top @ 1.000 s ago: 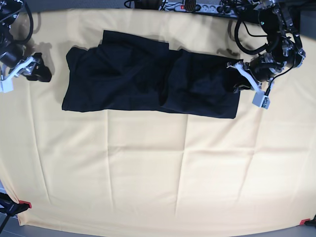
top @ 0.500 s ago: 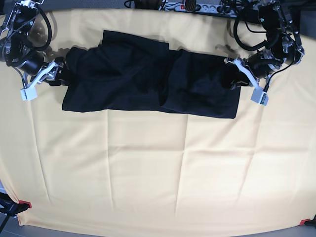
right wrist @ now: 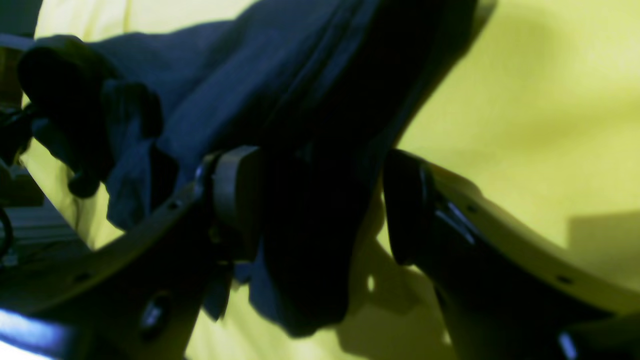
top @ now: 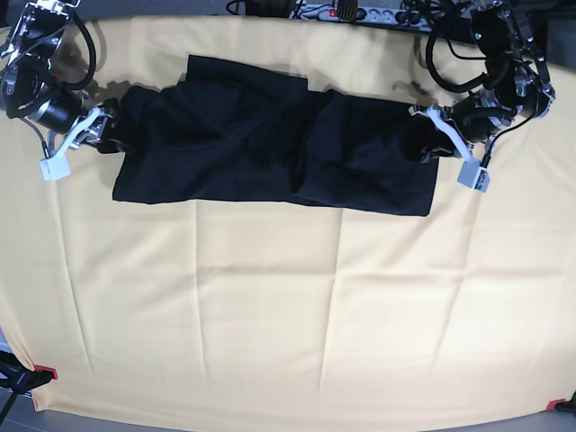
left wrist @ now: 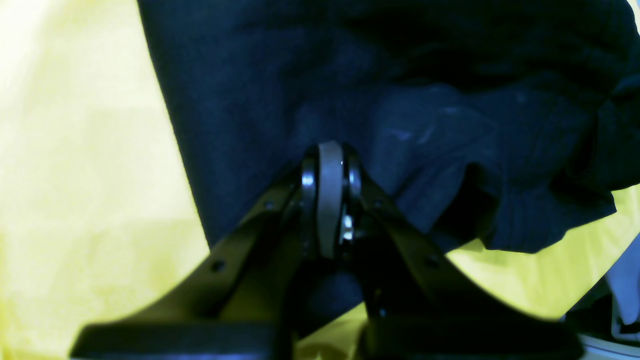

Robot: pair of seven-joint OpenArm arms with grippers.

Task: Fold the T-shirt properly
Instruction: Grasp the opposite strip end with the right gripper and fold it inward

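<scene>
Barely anything has moved in the last half second, just the right arm on the left side of the base view nudging a touch further up against the shirt's left end; a second back it was still parked well off to the left, clear of the fabric.

Biggest thing in shot is the yellow cloth (top: 270, 306) spread over the whole desk, creased in a grid, with small red clips at its near corners.

On the far half of it lies the plain black short-sleeved cotton T-shirt (top: 270, 144), stretched out left to right as a long, rumpled band, its far-left part sticking out a bit further back than the rest. It's flat on the cloth except at the two ends.

On the right, the left gripper (top: 425, 144) sits at the shirt's right edge. From its wrist camera the fingers (left wrist: 330, 200) are pressed together with black fabric bunched right around the tips, so it looks clamped on the shirt's edge.

On the left, the right gripper (top: 110, 133) is at the shirt's left end. Its wrist view shows the fingers (right wrist: 235, 200) standing well apart, with a hanging fold of the black fabric sitting between them, not squeezed.
</scene>
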